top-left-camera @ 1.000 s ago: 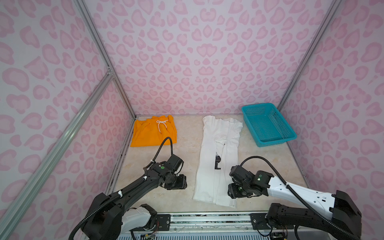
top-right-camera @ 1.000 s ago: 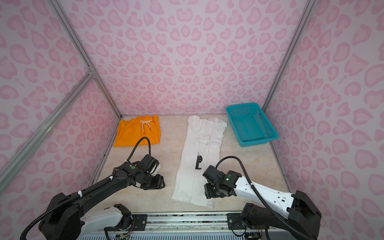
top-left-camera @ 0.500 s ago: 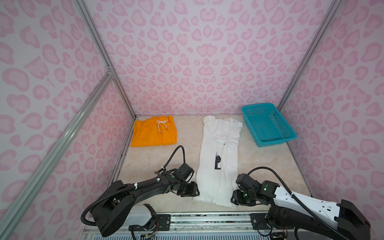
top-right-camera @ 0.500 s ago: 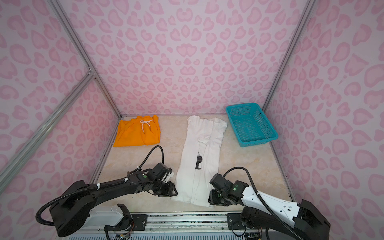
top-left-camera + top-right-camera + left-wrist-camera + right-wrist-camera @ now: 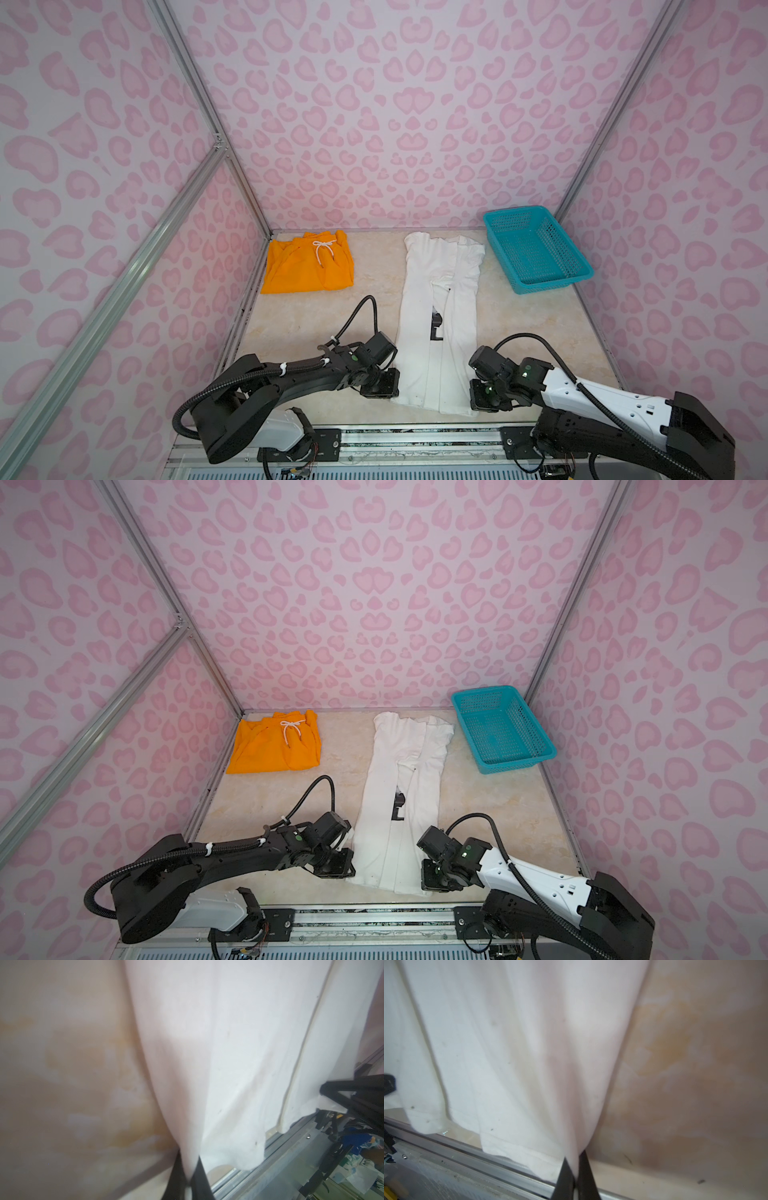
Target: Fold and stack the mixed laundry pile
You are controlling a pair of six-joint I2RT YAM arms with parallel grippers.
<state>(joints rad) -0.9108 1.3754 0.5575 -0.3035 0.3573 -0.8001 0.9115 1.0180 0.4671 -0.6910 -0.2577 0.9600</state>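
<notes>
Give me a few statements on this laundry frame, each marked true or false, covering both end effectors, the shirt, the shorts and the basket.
1. The left end effector is shut on a near corner of the white T-shirt. True.
2. The right end effector hangs open above the table. False: it is shut on the T-shirt's other near corner.
3. The orange shorts lie in the teal basket. False: they lie on the table at the far left, apart from the basket.
4. The T-shirt is folded into a long narrow strip with a dark print showing. True.
5. The basket stands between the two garments. False: it stands at the far right.
</notes>
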